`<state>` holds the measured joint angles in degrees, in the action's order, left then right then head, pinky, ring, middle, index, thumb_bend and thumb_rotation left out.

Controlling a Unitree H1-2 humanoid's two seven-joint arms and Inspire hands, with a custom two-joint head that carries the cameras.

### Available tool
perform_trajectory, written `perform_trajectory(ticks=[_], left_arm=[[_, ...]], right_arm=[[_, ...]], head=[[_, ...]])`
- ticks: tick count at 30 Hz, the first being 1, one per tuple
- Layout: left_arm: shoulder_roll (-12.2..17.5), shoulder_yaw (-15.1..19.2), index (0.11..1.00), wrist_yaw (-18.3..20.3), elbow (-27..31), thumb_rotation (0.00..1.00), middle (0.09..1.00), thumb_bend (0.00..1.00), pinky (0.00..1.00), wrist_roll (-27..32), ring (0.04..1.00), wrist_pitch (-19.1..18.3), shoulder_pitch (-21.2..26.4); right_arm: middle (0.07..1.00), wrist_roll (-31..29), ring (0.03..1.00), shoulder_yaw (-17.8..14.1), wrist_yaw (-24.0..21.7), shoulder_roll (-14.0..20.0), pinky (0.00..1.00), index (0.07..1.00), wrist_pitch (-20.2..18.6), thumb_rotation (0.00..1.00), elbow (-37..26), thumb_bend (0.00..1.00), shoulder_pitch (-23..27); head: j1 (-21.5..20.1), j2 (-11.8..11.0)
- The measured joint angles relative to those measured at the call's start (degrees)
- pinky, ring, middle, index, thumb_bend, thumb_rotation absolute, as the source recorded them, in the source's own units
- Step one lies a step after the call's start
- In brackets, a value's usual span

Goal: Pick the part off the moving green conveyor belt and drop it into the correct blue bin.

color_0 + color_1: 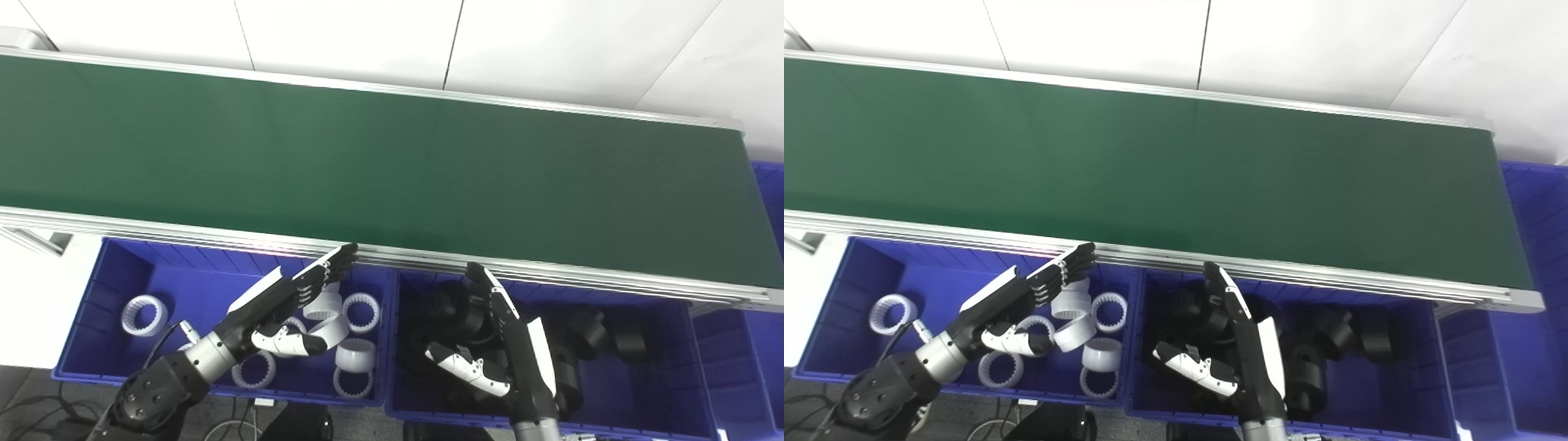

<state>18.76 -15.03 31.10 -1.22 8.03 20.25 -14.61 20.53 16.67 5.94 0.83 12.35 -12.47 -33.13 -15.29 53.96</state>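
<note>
The green conveyor belt [367,159] runs across the view and carries no part that I can see. My left hand [288,306] is open and empty, fingers stretched toward the belt's near rail, above the left blue bin [104,288] that holds several white toothed rings [144,315]. My right hand [499,343] is open and empty, fingers pointing up at the rail, above the middle blue bin [674,392] that holds several black round parts [588,334]. The hands also show in the right eye view: left [1029,303], right [1234,346].
The belt's aluminium near rail [184,233] runs just above both bins. A third blue bin [768,184] stands at the far right, past the belt's end. White wall panels [367,30] lie behind the belt. Cables [37,410] hang at the bottom left.
</note>
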Motion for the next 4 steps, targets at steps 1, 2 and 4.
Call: perform_trajectory(ticks=[1, 2, 4], left_arm=[[-0.2, 0.1, 1.0, -0.2, 0.0, 0.51, 1.0, 0.8, 1.0, 0.0, 1.0, 0.0, -0.2], [-0.6, 0.2, 1.0, -0.3, 0.0, 0.49, 1.0, 0.8, 0.99, 0.1, 1.0, 0.0, -0.3], [-1.6, 0.7, 1.0, -0.7, 0.0, 0.45, 1.0, 0.81, 0.98, 0.4, 1.0, 0.2, -0.5]], right_arm=[[0.885, 0.1, 0.873, 0.0, 0.0, 0.0, 0.83, 0.901, -0.3, 0.47, -0.1, 0.74, 0.0], [0.885, 0.1, 0.873, 0.0, -0.1, 0.0, 0.83, 0.901, -0.5, 0.46, -0.1, 0.74, -0.1], [0.885, 0.1, 0.872, 0.0, -0.1, -0.1, 0.82, 0.902, -0.6, 0.46, -0.2, 0.74, -0.1]], head=[[0.1, -0.2], [0.1, -0.2], [-0.1, -0.2]])
